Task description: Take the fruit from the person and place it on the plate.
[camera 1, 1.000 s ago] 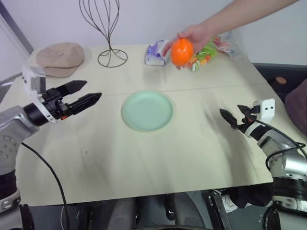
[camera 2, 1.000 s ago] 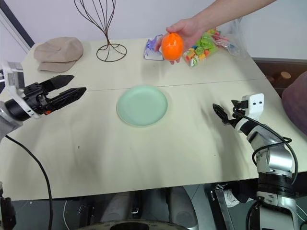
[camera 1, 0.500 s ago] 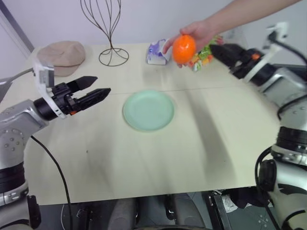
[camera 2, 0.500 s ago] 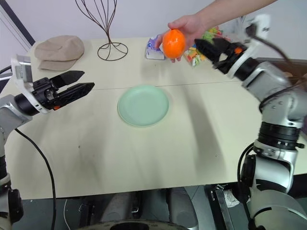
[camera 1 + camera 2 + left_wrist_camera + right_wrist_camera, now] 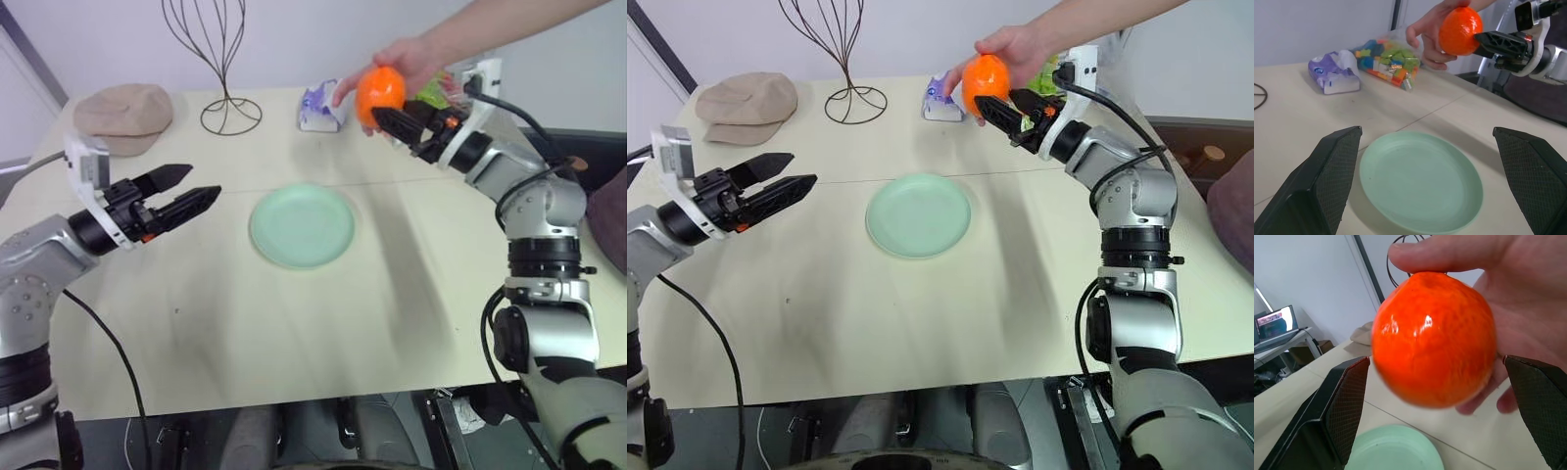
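At the table's far edge:
Right gripper: jaws wide apart, flanking the fruit, not clamped.
Fruit: in the person's hand, above the table.
Left gripper: jaws apart, empty, beside the plate.

no legible text anywhere

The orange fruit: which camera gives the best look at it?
The right wrist view: the fruit looms close between the open right hand's fingers, cradled in the person's hand. The left wrist view shows it farther off, above the plate. The two eye views show it far smaller, over the table's far side.
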{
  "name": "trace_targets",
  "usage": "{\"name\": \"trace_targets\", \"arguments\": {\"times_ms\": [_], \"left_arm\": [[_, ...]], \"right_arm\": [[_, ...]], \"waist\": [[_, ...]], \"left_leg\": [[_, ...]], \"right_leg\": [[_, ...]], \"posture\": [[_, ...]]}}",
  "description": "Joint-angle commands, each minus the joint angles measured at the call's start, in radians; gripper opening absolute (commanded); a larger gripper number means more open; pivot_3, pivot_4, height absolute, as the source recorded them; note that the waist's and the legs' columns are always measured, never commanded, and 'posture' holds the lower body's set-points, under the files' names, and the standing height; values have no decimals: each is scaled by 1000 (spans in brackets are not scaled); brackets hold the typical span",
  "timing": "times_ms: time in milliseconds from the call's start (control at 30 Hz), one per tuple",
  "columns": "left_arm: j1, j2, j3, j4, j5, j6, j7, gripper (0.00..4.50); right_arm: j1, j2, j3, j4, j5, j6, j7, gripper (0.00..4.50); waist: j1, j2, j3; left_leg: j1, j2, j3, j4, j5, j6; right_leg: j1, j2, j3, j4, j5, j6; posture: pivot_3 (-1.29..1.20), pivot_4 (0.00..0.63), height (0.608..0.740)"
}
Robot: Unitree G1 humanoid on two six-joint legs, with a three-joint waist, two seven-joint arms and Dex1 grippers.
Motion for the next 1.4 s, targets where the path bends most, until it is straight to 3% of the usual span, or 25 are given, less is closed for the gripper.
{"name": "trace_targets", "arguments": {"times_ms": [33, 133, 233, 300, 467, 600, 767, 933, 1200, 1267, 1400], "left_arm": [[6, -4, 26, -36, -2, -24, 11, 4488], [22, -4, 20, -40, 10, -33, 14, 4488], [36, -6, 22, -49, 10, -35, 17, 4500], [39, -7, 24, -54, 7, -35, 21, 4500], [41, -6, 24, -58, 4, -34, 26, 4500], [36, 7, 18, -47, 13, -32, 18, 4500], [87, 82, -37, -17, 131, -72, -52, 4500], [123, 97, -25, -34, 116, -43, -87, 4500], [166, 93, -29, -62, 139, -54, -77, 4500], [180, 93, -32, -69, 153, -61, -77, 4500], [194, 91, -31, -73, 169, -70, -78, 4500]], "right_arm": [[-66, 11, 3, 48, -39, -70, 37, 4500], [-97, 19, 5, 89, -63, -100, 57, 4500], [-112, 23, -4, 97, -66, -106, 66, 3598], [-110, 28, -12, 95, -66, -107, 59, 3292], [-101, 32, -15, 63, -65, -88, 52, 3291], [2, -7, 70, -79, -73, 13, 124, 3291], [148, 81, 141, -203, -92, 50, 69, 3291], [202, 168, 211, -235, -135, 46, 23, 3291], [193, 195, 271, -143, -220, -8, 53, 3291], [192, 204, 261, -119, -233, -24, 39, 4317], [192, 219, 244, -108, -232, -34, 39, 4449]], "waist": [[-1, 0, 0], [-1, 0, 0], [-1, 0, 0], [-1, 0, 0], [-1, 0, 0], [1, 0, 0], [-5, 1, 1], [-5, 2, 1], [0, 2, 1], [-2, 2, 1], [-3, 2, 1]], "left_leg": [[0, 0, 0, 0, 0, 0], [0, 0, 0, 0, 0, 0], [0, 0, 0, -1, 0, 0], [0, 0, 0, -1, 0, 0], [0, 0, 0, -1, 0, 0], [0, 0, -1, -2, 0, 0], [0, 0, -1, -2, 0, 0], [-1, 1, 0, -2, 0, -1], [-1, 0, 0, -2, 0, -1], [-1, 0, 0, -2, 0, -1], [-1, 0, -1, -2, 0, -1]], "right_leg": [[0, 0, 0, 0, 0, 0], [0, 0, 0, 0, 0, 0], [0, 0, 0, 0, 0, 0], [0, -1, 1, 0, 0, 0], [0, -1, 0, 0, 0, 0], [-1, -1, 0, 0, 0, -1], [-1, -1, 1, 0, 0, -1], [-4, 0, 1, 2, 0, -1], [-3, -2, 0, 1, 0, -1], [-3, -2, 0, 1, 0, -1], [-3, -1, 0, 1, 0, -1]], "posture": [[0, 150, 740], [0, 150, 740], [0, 150, 740], [0, 150, 740], [0, 150, 740], [0, 150, 740], [0, 150, 740], [0, 150, 740], [0, 150, 740], [0, 150, 740], [0, 150, 740]]}}
